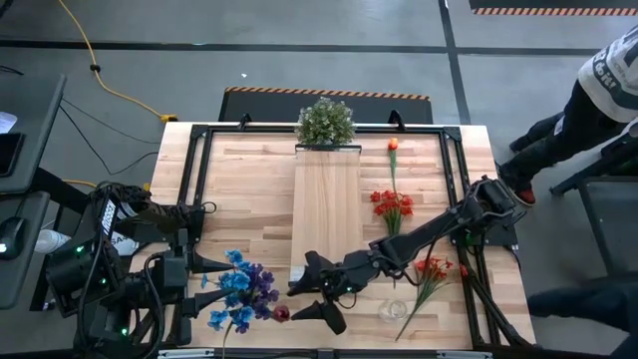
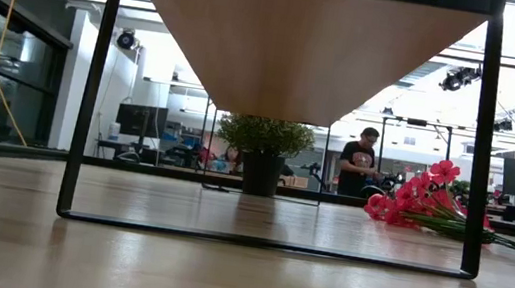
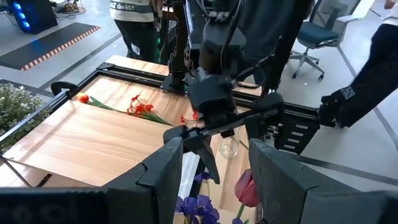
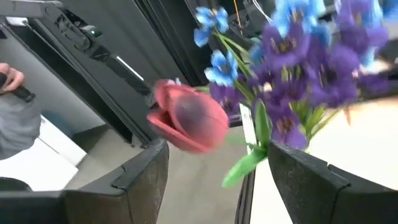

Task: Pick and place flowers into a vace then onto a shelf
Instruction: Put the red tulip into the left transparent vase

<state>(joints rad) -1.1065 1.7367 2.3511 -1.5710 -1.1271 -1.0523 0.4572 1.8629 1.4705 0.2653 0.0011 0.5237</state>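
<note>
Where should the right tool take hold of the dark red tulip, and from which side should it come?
Grip the green stem just below the dark red tulip, not the soft bloom. Come from the shelf side, where the right tool stands open, because the blue and purple flowers crowd its other side.

a raised shelf (image 1: 326, 214) runs down the middle of the tabletop (image 1: 249, 189), with a potted plant (image 1: 326, 122) at its far end. loose flowers (image 1: 392, 204) lie right of the shelf. a flower bunch (image 1: 242, 291) lies near the front left corner, a vase (image 1: 393, 310) near the front edge.
</note>
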